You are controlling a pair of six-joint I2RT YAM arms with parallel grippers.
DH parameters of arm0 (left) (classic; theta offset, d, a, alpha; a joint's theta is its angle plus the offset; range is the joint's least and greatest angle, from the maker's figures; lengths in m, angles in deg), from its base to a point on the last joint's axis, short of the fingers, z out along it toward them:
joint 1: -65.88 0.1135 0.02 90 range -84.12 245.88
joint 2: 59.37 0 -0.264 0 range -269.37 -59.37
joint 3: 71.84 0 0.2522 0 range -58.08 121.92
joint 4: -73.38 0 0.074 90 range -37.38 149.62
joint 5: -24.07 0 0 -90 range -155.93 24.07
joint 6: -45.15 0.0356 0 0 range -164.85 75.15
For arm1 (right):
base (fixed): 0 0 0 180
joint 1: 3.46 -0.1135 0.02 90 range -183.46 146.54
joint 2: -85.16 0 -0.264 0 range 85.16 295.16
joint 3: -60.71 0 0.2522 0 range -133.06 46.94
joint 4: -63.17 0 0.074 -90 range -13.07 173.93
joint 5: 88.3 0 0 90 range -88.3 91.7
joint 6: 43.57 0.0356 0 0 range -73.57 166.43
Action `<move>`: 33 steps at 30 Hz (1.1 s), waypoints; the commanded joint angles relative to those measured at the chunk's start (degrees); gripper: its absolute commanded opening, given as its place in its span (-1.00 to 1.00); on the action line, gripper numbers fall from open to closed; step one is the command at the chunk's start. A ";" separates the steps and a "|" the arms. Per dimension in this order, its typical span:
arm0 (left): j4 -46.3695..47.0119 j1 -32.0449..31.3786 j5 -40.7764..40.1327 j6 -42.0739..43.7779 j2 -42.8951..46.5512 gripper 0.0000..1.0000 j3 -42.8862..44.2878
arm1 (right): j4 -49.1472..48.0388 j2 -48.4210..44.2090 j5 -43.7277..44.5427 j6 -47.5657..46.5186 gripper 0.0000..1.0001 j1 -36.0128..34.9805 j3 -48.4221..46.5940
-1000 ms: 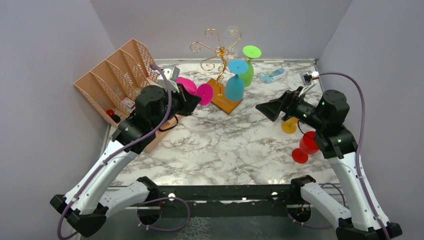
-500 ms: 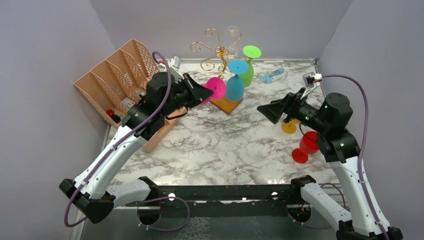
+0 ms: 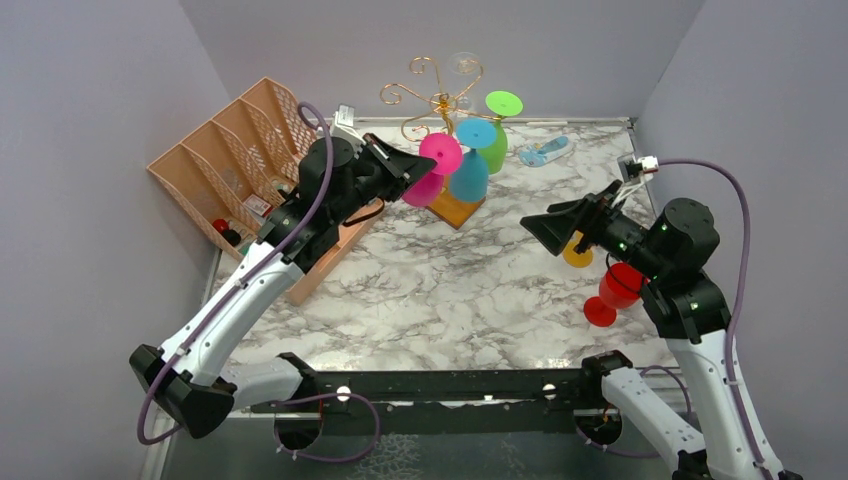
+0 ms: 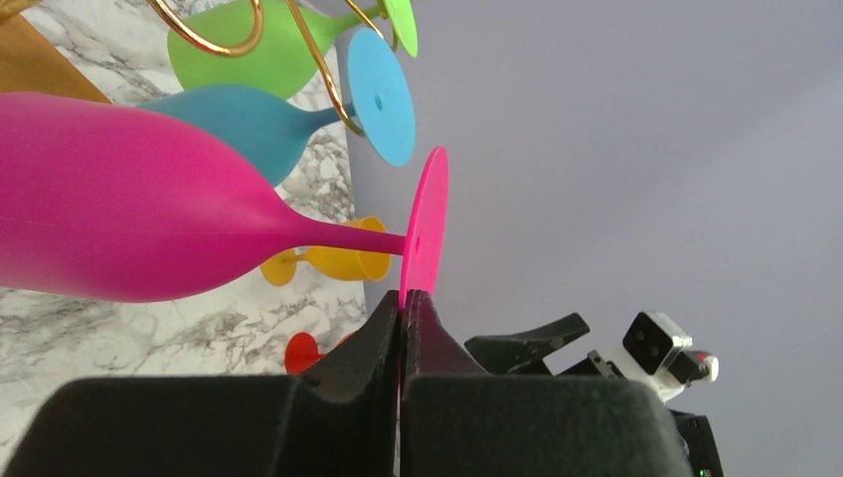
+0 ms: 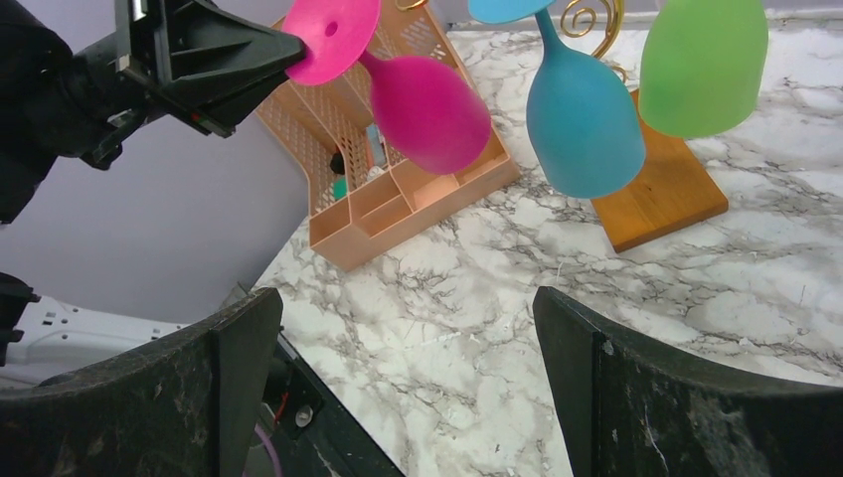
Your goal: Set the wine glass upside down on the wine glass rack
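My left gripper [image 3: 412, 160] is shut on the rim of the pink wine glass's [image 3: 428, 186] foot and holds it in the air, bowl down and tilted, just left of the wine glass rack [image 3: 432, 100]. In the left wrist view the fingertips [image 4: 405, 298] pinch the foot's edge and the pink glass [image 4: 149, 229] lies beside the gold wire [image 4: 214, 45]. A blue glass [image 3: 468, 172] and a green glass [image 3: 494, 140] hang upside down on the rack, over its wooden base [image 3: 457, 210]. My right gripper [image 3: 545, 225] is open and empty above the table, right of centre.
The peach mesh organiser [image 3: 230, 160] stands at the left, under my left arm. A yellow glass [image 3: 578, 252] and a red glass [image 3: 615, 290] sit by my right arm. A light blue item [image 3: 546, 151] lies at the back. A clear glass [image 3: 462, 65] is atop the rack.
My left gripper has carried the pink glass right and up, from beside the organiser to next to the rack's arms. My right arm has drifted slightly right.
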 commanded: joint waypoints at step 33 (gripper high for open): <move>20.96 7.49 3.18 -15.50 -9.93 -1.00 -3.27 | 1.33 -0.63 1.19 -1.25 0.99 -0.17 -3.88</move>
